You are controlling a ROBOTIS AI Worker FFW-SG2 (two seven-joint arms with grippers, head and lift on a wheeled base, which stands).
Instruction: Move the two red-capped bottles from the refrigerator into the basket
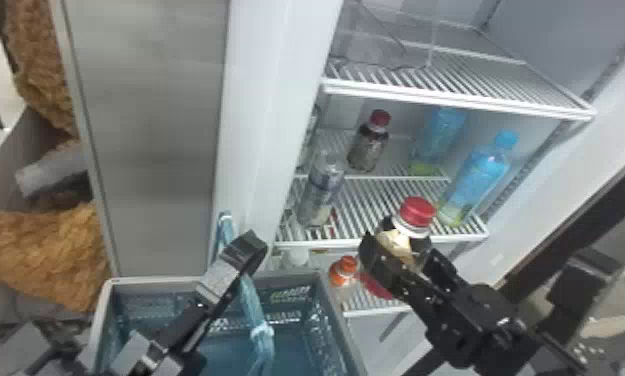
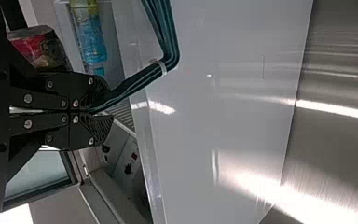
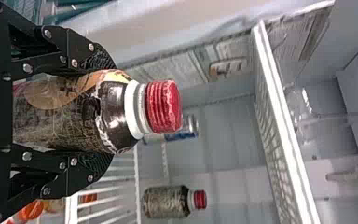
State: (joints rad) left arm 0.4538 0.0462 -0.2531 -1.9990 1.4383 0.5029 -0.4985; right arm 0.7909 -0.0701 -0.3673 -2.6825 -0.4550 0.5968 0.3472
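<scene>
The right gripper (image 1: pixel 400 247) is pinching the first red-capped bottle (image 1: pixel 416 212) around its body, the cap standing free above the two black fingers, near the front edge of the refrigerator's middle shelf (image 1: pixel 376 243), toward that shelf's front right corner. The second red-capped bottle (image 1: pixel 368 147) is standing farther back on the shelf, toward its left side edge. The left gripper (image 1: pixel 248 247) is pressing its fingers together on the blue handle (image 1: pixel 260 325) of the basket (image 1: pixel 146 283), whose far right corner is lying just below the shelves. The step in hand is apparently becoming the carry to the basket, and doing it well is probably meaning a firm, even squeeze, since the smooth body is likely to be slipping if the pads are loosening. The bottle is needing to be kept roughly upright while its base is clearing the shelf's front edge, then the basket's right rim. The handle is crossing the opening, so the arm is best coming down to the right of it, lowering the base near the floor before the fingers are parting.
</scene>
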